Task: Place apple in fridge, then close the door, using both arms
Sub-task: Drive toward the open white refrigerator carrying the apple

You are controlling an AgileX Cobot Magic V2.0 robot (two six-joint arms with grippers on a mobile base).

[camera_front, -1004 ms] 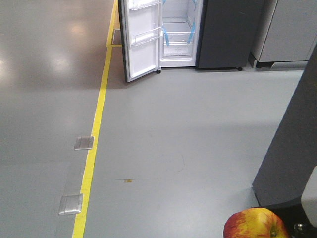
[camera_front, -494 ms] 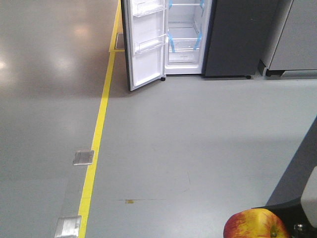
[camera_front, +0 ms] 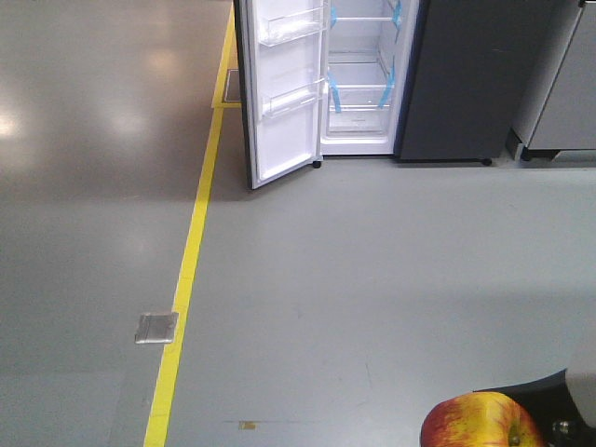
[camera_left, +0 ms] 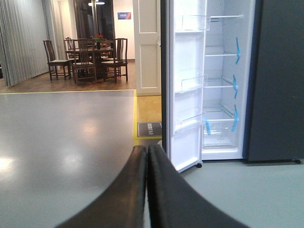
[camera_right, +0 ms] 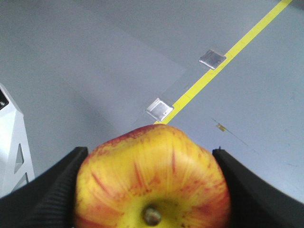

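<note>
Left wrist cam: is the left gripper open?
No, the left gripper has its two black fingers pressed flat together, with nothing between them.

The front-facing camera sits high on the robot and tilts down over the grey floor (camera_front: 372, 261). It takes in the open fridge (camera_front: 456, 84) and its door (camera_front: 284, 93) far off at the top edge, and the apple (camera_front: 480, 421) close at the bottom right. The left wrist camera sits low and level, sighting along the left gripper (camera_left: 147, 148) at the same fridge. The right wrist camera looks steeply down past the apple, very close, onto the floor and yellow line (camera_front: 191, 261), both shared with the front view.
</note>
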